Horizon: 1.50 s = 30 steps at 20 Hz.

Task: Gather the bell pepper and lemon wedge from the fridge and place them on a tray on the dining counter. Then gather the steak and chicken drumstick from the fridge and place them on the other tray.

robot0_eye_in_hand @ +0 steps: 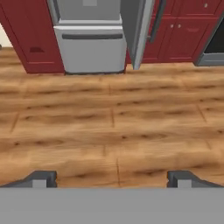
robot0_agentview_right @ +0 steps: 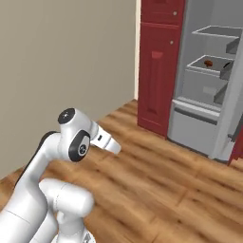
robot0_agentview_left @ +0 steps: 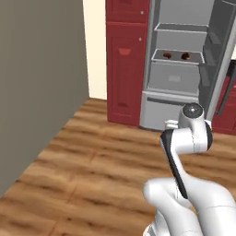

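The fridge (robot0_agentview_left: 171,79) (robot0_agentview_right: 195,118) (robot0_eye_in_hand: 89,50) stands open ahead of me across the wooden floor. On one of its middle shelves lie two small dark brown items (robot0_agentview_left: 168,55) (robot0_agentview_left: 185,56), the left one seen again as a reddish lump (robot0_agentview_right: 209,62). I cannot tell which is the steak and which the chicken drumstick. The bell pepper, lemon wedge, trays and dining counter are out of view. My gripper (robot0_eye_in_hand: 113,178) hangs over the floor well short of the fridge, open, with nothing between its fingertips (robot0_eye_in_hand: 43,177).
The fridge door (robot0_agentview_left: 222,55) (robot0_eye_in_hand: 138,30) swings out on the right. Red cabinets (robot0_agentview_left: 124,60) (robot0_eye_in_hand: 183,30) flank the fridge. A grey wall (robot0_agentview_left: 37,83) runs along the left. A dark appliance (robot0_eye_in_hand: 217,39) sits far right. Wooden floor (robot0_eye_in_hand: 113,113) lies between me and the fridge.
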Tool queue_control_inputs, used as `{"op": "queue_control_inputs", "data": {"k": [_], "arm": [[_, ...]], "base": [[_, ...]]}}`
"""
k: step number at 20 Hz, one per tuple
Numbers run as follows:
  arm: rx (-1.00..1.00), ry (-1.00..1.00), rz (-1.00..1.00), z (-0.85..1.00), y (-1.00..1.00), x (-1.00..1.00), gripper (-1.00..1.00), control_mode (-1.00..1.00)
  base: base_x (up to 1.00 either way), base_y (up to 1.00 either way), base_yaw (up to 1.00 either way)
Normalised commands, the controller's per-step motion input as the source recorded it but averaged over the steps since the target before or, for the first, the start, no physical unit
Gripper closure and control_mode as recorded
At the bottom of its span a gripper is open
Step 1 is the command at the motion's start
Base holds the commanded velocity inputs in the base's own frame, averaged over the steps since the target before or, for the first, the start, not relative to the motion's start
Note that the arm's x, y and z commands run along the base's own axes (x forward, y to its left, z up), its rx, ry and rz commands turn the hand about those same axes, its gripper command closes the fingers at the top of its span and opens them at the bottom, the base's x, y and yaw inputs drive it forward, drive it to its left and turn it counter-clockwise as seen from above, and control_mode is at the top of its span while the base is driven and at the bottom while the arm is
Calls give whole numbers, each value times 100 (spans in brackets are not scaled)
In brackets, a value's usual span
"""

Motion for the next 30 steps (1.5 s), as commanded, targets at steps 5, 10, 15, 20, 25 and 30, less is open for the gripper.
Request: {"op": "queue_control_inputs", "data": {"k": [5, 10, 15, 20, 25, 30], "arm": [[0, 0, 0, 0, 0, 0, -100, 100], [0, 0, 0, 0, 0, 0, -100, 100], [0, 0, 0, 0, 0, 0, -100, 100], [0, 0, 0, 0, 0, 0, -100, 100], [0, 0, 0, 0, 0, 0, -100, 100], [0, 0, 0, 0, 0, 0, -100, 100]], "base": [[97, -3, -25], [77, -1, -31], [53, 14, -39], [74, 23, -25], [100, 12, 4], [96, 2, 6]]}}
